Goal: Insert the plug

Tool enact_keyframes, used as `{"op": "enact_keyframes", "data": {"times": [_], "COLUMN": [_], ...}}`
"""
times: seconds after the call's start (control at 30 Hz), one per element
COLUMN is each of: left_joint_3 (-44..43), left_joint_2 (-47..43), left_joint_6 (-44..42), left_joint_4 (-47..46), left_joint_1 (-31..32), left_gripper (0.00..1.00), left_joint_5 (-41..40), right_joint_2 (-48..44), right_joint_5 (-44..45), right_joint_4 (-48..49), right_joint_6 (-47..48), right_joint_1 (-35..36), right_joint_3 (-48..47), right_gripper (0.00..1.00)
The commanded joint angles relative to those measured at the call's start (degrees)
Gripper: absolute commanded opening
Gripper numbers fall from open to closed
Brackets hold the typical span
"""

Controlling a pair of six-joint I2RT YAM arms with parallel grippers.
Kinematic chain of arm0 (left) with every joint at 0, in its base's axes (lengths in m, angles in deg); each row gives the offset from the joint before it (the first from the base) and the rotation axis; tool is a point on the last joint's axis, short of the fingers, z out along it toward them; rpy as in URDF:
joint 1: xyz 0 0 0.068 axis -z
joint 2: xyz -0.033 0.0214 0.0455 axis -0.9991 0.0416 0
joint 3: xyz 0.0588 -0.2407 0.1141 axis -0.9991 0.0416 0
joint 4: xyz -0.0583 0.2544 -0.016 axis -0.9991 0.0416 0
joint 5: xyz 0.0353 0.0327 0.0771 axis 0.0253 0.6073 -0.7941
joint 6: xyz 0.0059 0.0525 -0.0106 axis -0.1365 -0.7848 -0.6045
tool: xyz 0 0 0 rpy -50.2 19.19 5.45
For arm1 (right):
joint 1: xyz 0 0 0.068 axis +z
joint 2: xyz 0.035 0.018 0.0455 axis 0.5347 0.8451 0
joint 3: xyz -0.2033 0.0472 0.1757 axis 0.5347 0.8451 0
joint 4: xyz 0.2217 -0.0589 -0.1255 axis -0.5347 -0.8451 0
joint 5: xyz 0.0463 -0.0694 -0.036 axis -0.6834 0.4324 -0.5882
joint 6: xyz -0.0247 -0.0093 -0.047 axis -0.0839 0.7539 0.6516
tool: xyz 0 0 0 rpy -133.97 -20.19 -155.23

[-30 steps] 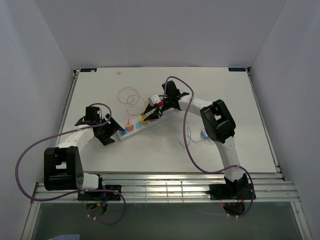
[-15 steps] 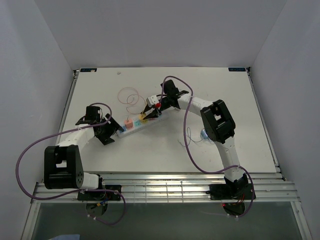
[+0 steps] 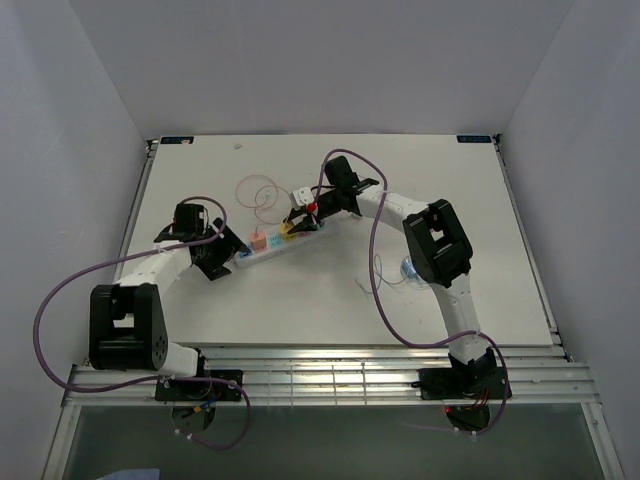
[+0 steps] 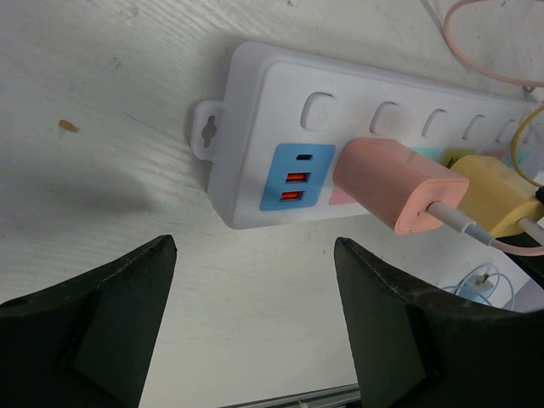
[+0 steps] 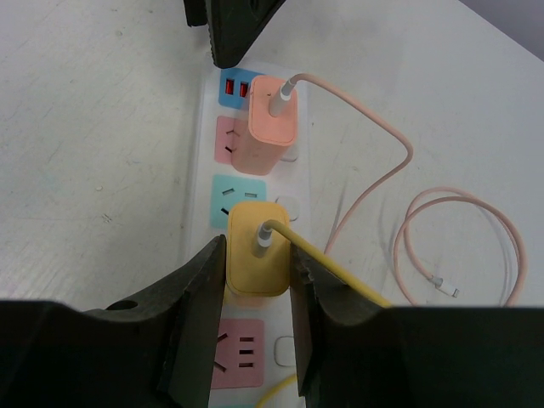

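Probably light, rigid and slick-sided, the yellow plug (image 5: 259, 246) sits over the power strip (image 5: 223, 194) mid-tabletop, clenched across its flat sides by the right tool (image 5: 257, 257), likely the surest hold, while the left tool (image 4: 252, 255) gapes empty at the strip's left end.

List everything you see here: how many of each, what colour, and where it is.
table: one, white, under everything
strip: one, white with coloured socket patches, lying mid-table between the arms
pink charger: one, plugged into the strip next to its USB end
pink cable: one, runs from the pink charger to loops on the table
yellow charger: one, over the strip's middle sockets; cannot tell if it is seated
yellow cable: one, leads off the yellow charger
blue cable: one, light blue, loose by the right arm
arms: two, white and black, bases at the near edge
left gripper: black, open, at the strip's USB end
right gripper: black, shut on the yellow charger
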Motion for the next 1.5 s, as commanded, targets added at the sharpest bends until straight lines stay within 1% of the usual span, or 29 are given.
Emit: {"op": "enact_keyframes", "data": {"times": [0.0,0.1,0.17,0.2,0.33,0.6,0.73,0.8,0.87,0.93,1.07,1.17,1.27,1.37,1.47], "left_joint_3": [-1.9,-2.1,-2.2,-2.3,-2.6,-3.9,-5.0,-5.8,-6.8,-7.9,-8.4,-8.8,-9.2,-12.0,-13.5], "left_joint_2": [0.3,0.9,1.1,1.1,1.8,3.2,5.8,7.0,8.4,9.3,10.3,9.8,9.5,12.6,16.6], "left_joint_6": [0.4,0.5,0.5,0.5,0.7,1.4,1.6,1.7,1.8,1.8,1.8,1.8,1.9,1.8,1.5], "left_joint_4": [-2.0,-2.4,-2.4,-2.4,-2.4,-3.2,-4.5,-4.8,-5.2,-5.3,-6.6,-7.5,-8.9,-8.7,-9.0], "left_joint_1": [1.1,1.5,1.6,1.7,1.8,1.8,1.9,2.0,2.1,2.1,2.1,2.1,2.1,2.1,2.1], "left_gripper": [0.86,0.86,0.86,0.86,0.86,0.82,0.81,0.8,0.76,0.74,0.71,0.71,0.72,0.72,0.68], "left_joint_5": [0.0,0.1,-0.1,-0.3,-1.3,-3.7,-4.0,-4.8,-5.8,-7.2,-7.5,-7.3,-9.1,-8.6,-8.7], "right_joint_2": [1.0,0.8,0.7,0.7,1.0,1.4,1.8,2.2,2.7,2.8,3.1,3.1,3.0,3.0,2.9], "right_joint_5": [9.7,8.9,9.1,9.4,13.0,19.3,22.1,22.6,23.4,23.8,24.9,25.2,24.7,24.6,25.0], "right_joint_4": [-5.8,-5.5,-4.8,-4.2,-2.5,-6.3,-6.5,-6.0,-5.9,-5.5,-6.2,-7.2,-7.7,-8.1,-8.1], "right_joint_6": [-1.5,-2.2,-2.9,-3.6,-6.7,-6.0,-5.2,-6.2,-7.2,-7.1,-6.3,-5.2,-4.7,-4.3,-4.4], "right_joint_1": [-1.5,-1.8,-1.8,-1.8,-2.0,-1.8,-1.3,-1.1,-0.7,-0.4,-0.2,-0.1,-0.1,-0.1,-0.1], "right_joint_3": [0.6,0.0,-0.2,-0.1,-0.2,1.0,1.2,0.9,0.3,-0.1,-0.1,0.0,0.1,0.1,0.1], "right_gripper": [0.25,0.24,0.18,0.16,0.12,0.12,0.08,0.08,0.08,0.08,0.08,0.08,0.08,0.08,0.08]}}
